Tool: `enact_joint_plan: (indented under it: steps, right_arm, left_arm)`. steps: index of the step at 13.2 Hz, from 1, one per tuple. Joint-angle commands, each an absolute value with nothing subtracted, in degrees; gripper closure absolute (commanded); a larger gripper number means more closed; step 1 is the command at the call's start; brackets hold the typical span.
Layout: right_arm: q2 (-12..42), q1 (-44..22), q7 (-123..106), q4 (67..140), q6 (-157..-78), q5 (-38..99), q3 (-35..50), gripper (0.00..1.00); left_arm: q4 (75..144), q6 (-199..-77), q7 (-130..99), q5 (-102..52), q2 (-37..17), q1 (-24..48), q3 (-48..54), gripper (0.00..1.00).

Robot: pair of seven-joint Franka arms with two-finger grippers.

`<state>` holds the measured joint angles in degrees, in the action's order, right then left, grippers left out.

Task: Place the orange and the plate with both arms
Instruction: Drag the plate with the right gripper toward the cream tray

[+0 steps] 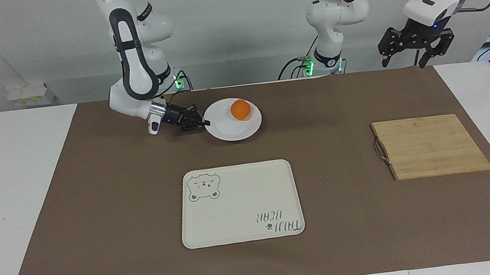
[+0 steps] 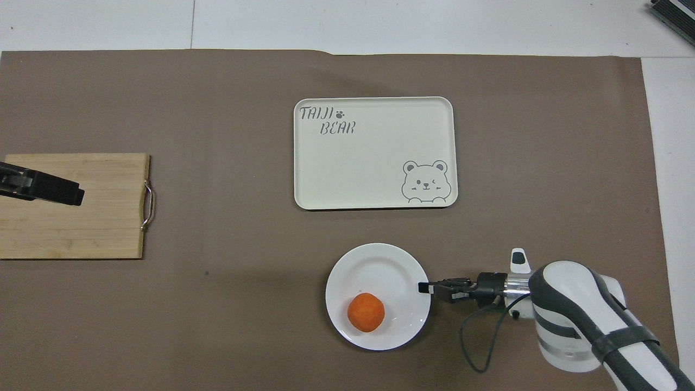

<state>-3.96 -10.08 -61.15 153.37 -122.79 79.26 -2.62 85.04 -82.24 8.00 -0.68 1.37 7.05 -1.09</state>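
The white plate (image 1: 226,131) lies on the brown mat near the robots, also in the overhead view (image 2: 380,269). The orange (image 1: 240,110) sits in the plate against the rim nearest the robots, seen from above too (image 2: 366,312). My right gripper (image 1: 205,123) is low at the plate's rim on the right arm's side and is shut on that rim; it shows in the overhead view (image 2: 424,287). My left gripper (image 1: 414,47) hangs open and empty high over the cutting board, its tip in the overhead view (image 2: 59,190).
A cream tray with a bear print (image 1: 239,202) lies mid-mat, farther from the robots than the plate (image 2: 374,152). A wooden cutting board with a metal handle (image 1: 430,146) lies toward the left arm's end (image 2: 103,222).
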Motion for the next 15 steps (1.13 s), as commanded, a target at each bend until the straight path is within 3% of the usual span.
enact_joint_plan:
  steps: [1,15]
  right_arm:
    - [-3.69,-9.58,-60.64,152.76,-122.61,79.72,-2.29,1.00]
    - [-4.83,-7.12,-52.22,147.05,-114.26,79.72,-2.55,1.00]
  left_arm:
    - [82.97,-80.33,7.38,0.00,0.53,7.21,-1.14,0.00]
    - [84.20,-80.95,8.17,-0.09,1.67,7.21,-1.14,0.00]
